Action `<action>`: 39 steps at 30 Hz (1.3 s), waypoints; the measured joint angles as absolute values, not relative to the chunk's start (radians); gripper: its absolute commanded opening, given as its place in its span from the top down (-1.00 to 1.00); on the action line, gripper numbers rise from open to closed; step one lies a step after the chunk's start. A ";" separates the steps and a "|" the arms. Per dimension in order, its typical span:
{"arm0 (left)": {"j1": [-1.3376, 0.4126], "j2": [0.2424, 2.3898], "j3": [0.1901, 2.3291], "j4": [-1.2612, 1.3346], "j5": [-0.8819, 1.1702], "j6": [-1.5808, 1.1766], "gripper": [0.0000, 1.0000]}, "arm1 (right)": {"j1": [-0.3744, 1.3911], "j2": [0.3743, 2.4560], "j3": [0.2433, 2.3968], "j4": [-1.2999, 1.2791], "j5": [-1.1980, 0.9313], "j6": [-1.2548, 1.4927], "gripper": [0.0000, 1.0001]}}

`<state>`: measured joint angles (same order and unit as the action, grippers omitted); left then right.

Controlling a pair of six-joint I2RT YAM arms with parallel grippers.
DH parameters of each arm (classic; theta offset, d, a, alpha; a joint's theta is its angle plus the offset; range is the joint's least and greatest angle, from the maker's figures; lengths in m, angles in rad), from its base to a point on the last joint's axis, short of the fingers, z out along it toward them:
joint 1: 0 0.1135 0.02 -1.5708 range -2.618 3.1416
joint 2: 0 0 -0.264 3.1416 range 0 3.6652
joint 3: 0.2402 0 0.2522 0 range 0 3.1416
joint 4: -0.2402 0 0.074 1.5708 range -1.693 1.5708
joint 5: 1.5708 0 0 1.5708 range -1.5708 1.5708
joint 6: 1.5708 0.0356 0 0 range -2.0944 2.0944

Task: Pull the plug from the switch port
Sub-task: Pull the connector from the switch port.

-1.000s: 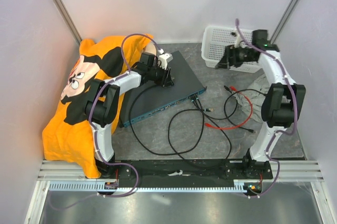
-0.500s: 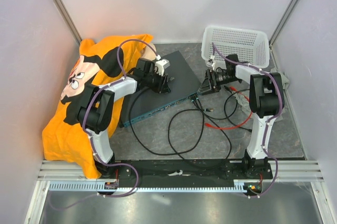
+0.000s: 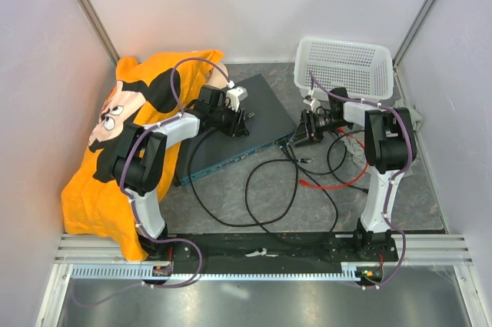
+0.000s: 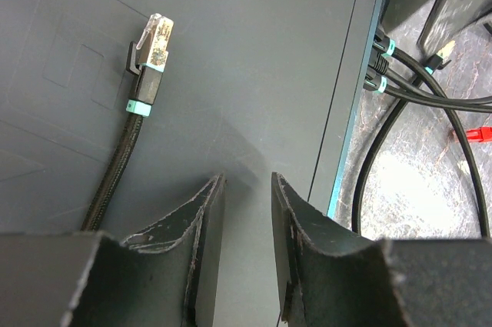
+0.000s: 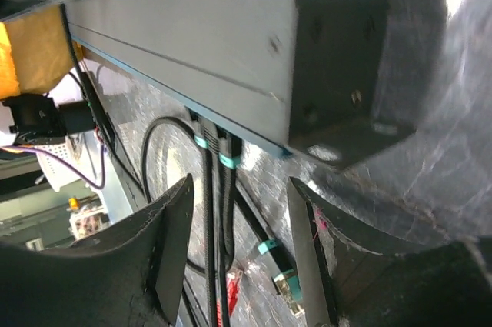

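Room: plain white walls [image 3: 254, 4] close in a grey, mottled worktop [image 3: 427, 204].
Surface: an orange cartoon shirt [image 3: 115, 158] is heaped at the left, and a white mesh basket [image 3: 346, 61] sits at the back right. Black cable [image 3: 247, 188] and red cable [image 3: 338, 185] loop across the front.
Switch: the switch [image 3: 265, 108] lies flat and askew mid-worktop, its teal front face towards the cables.
Plugs: two teal-banded plugs [image 5: 211, 138] sit in ports at the right end of that face. A loose plug [image 4: 154, 42] rests on the dark top.
Left end effector: the left end effector [image 4: 246, 185] hangs over the switch top, beside the loose plug. Its fingers are slightly apart and hold nothing.
Right end effector: the right end effector [image 5: 240, 185] is low at the switch's right front corner. Its fingers are parted, the seated plugs just ahead in the gap and untouched.
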<state>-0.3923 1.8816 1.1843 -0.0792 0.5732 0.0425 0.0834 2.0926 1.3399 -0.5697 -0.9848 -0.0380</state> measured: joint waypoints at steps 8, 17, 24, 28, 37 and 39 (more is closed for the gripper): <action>-0.392 1.859 1.159 -0.078 0.567 0.042 0.24 | 0.084 1.998 1.135 -0.418 -0.977 0.086 -0.15; -0.392 1.766 1.042 -0.063 0.558 0.034 0.24 | 0.088 1.929 0.854 0.165 -0.990 0.577 -0.18; -0.392 1.746 1.025 -0.074 0.551 0.035 0.23 | 0.090 1.933 0.834 0.403 -0.930 0.758 -0.17; -0.392 1.746 1.025 -0.074 0.551 0.035 0.23 | 0.090 1.948 0.849 0.466 -0.905 0.805 -0.17; -0.392 1.746 1.025 -0.074 0.551 0.035 0.23 | 0.090 1.979 0.855 0.477 -0.889 0.815 -0.10; -0.392 1.746 1.025 -0.074 0.551 0.035 0.23 | 0.090 1.979 0.855 0.477 -0.889 0.815 -0.08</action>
